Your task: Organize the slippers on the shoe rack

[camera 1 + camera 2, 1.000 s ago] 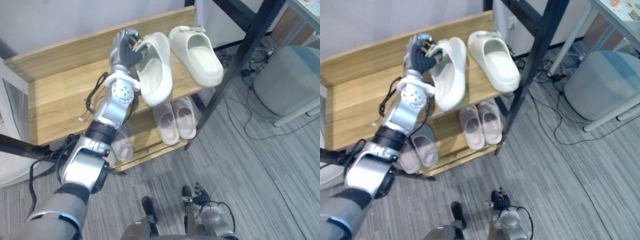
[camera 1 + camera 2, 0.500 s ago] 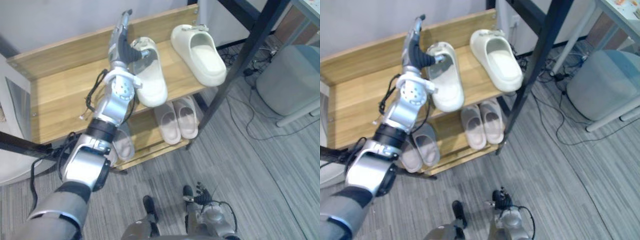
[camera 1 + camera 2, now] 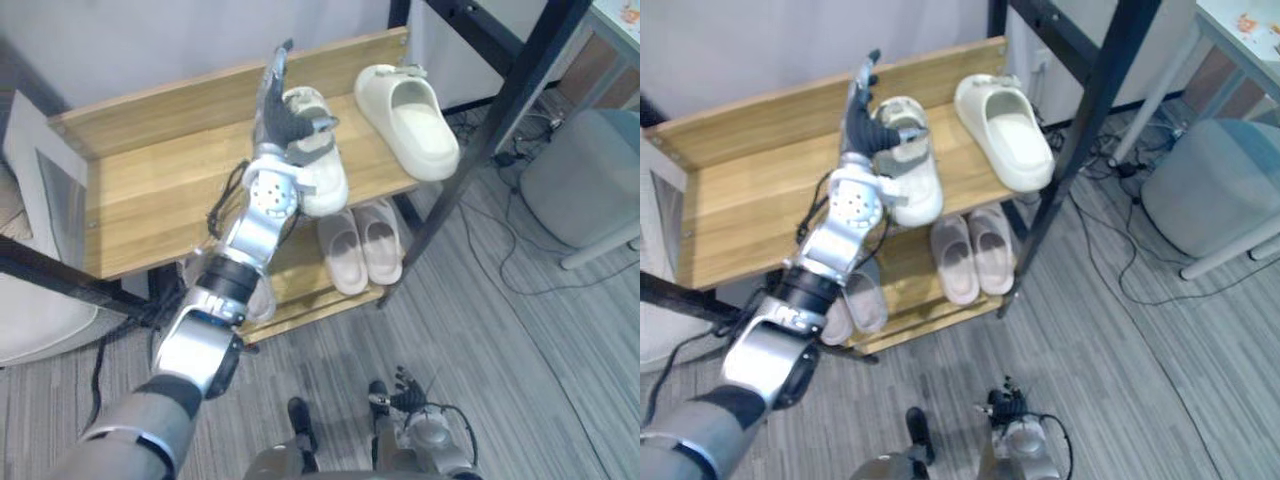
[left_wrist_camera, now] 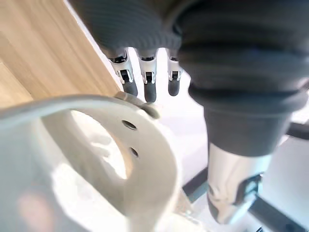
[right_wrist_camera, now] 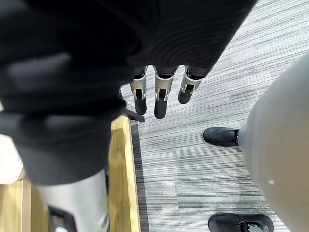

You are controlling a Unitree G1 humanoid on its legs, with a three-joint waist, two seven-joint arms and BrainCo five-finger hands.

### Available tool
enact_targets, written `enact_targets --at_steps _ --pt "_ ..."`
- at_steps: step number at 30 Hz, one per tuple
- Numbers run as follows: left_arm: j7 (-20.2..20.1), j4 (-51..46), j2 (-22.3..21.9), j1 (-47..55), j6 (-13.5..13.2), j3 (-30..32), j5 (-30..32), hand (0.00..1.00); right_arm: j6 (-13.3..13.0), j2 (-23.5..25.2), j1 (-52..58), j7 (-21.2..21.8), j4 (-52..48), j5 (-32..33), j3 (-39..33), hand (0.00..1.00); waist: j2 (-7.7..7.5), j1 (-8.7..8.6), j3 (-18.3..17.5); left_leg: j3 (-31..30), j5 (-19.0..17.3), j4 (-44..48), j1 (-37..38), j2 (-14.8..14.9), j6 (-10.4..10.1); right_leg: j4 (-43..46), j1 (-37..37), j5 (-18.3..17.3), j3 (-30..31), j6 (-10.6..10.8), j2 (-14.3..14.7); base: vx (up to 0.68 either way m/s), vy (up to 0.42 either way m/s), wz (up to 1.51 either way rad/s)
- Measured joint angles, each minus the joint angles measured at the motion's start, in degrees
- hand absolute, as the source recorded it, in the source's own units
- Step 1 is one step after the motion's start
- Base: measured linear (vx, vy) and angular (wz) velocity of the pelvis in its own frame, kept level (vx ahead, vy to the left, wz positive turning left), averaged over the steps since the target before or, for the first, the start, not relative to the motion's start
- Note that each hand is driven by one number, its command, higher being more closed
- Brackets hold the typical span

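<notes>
wooden shoe rack (image 3: 140, 200), two chunky cream slippers (image 3: 410, 120) side by side on its top shelf, pale pink pair (image 3: 360, 245) below, left hand (image 3: 278, 110) over the left one, fingers straight, holding nothing, right hand (image 3: 400, 385) low near the floor, fingers relaxed

Left arm (image 3: 230, 275) reaches up and forward from the lower left, nearly straight. Left hand (image 3: 282, 110) is held high, with fingers (image 3: 279, 62) straight, together and pointing up. Its thumb (image 3: 318, 126) is splayed sideways and nothing is gripped. Right hand (image 3: 401, 384) hangs low. Its fingers (image 5: 161, 99) look straight or relaxed, though the wrist view is partly blocked.
</notes>
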Motion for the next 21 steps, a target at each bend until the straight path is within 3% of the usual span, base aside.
enact_targets --at_steps 7,14,21 --pt "1.3 -6.8 -4.7 6.9 -1.8 0.0 -6.7 0.0 1.1 -0.4 0.1 0.0 0.6 0.2 0.0 0.0 1.61 1.58 -0.9 -2.0 0.1 0.0 0.8 -0.1 0.1 0.1 2.0 -0.5 -2.2 0.4 -0.6 0.01 0.003 0.16" --pt "1.4 -12.0 -7.0 12.8 -3.9 -0.2 -10.7 0.0 1.5 0.1 0.8 0.0 1.2 1.8 0.0 0.0 2.06 2.97 -1.9 -4.1 0.1 0.0 1.9 -0.1 0.2 0.0 4.3 -1.1 -4.5 0.7 -0.8 0.01 0.005 0.16" --pt "-0.4 -13.1 -10.3 18.0 -4.1 -2.6 -14.6 0.0 2.0 0.3 2.1 0.0 1.1 1.9 0.5 0.0 1.86 4.17 -3.8 -5.0 0.1 0.0 2.6 0.0 0.1 -0.2 5.6 -1.4 -5.9 0.7 -0.8 0.0 0.004 0.09"
